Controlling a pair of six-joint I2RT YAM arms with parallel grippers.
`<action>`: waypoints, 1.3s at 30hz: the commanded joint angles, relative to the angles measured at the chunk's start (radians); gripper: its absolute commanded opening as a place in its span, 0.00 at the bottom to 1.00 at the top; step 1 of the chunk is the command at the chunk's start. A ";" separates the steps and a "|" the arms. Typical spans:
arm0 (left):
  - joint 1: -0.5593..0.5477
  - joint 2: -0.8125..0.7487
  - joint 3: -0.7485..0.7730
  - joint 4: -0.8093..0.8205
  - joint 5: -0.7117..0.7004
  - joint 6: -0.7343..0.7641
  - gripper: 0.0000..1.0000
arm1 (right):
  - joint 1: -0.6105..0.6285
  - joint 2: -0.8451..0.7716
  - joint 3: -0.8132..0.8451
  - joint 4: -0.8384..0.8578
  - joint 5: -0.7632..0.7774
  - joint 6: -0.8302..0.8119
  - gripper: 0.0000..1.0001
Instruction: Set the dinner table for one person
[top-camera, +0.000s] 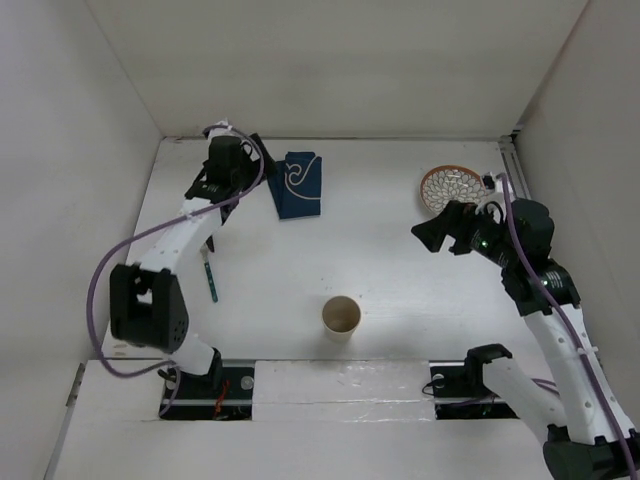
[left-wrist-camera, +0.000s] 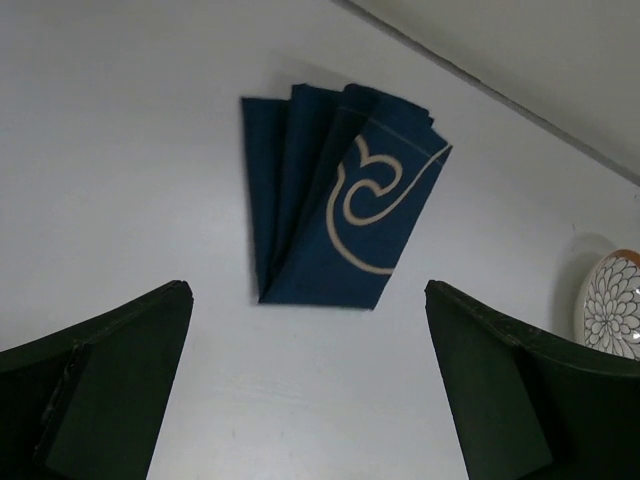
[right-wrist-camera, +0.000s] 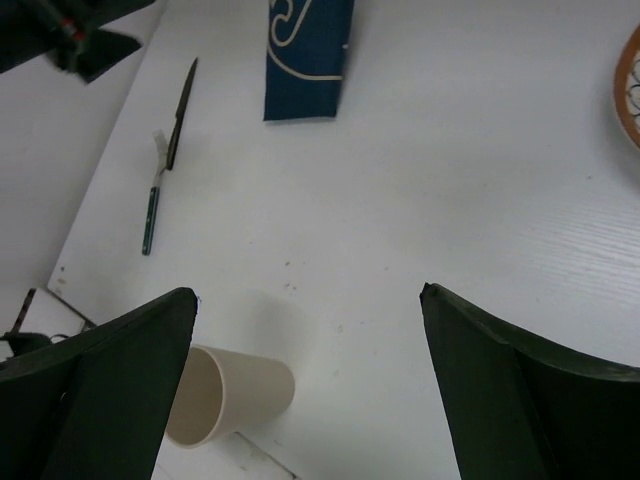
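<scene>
The dinner table (top-camera: 400, 260), a wide, plain matte white tabletop, fills the floor of the white-walled enclosure and carries everything else. At its far side left of centre lies a folded navy blue cloth placemat (top-camera: 299, 185). Only the left wrist view shows its layers fanned apart; the white curl drawn on top shows in all views. Far right sits a round bowl (top-camera: 451, 188) with an orange rim and white petal pattern, cut off at the frame edge in both wrist views. A beige cup (top-camera: 341, 317) stands upright near the front centre. On the left lies a slim green-handled utensil (top-camera: 210, 275). The right wrist view adds a dark blade-like piece at its far end, and whether it is separate I cannot tell. The left gripper (left-wrist-camera: 307, 288) faces the placemat, fingers spread wide and empty. The right gripper (right-wrist-camera: 307, 290) hangs near the bowl, likewise spread and empty.
</scene>
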 joint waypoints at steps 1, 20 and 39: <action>0.025 0.121 0.096 0.243 0.138 0.124 1.00 | 0.047 0.011 -0.005 0.125 -0.065 0.008 1.00; 0.151 0.763 0.521 0.467 0.893 0.124 1.00 | 0.247 0.102 -0.016 0.165 0.038 -0.034 1.00; 0.108 0.777 0.452 0.604 0.976 0.039 0.41 | 0.357 0.136 -0.006 0.166 0.162 -0.014 1.00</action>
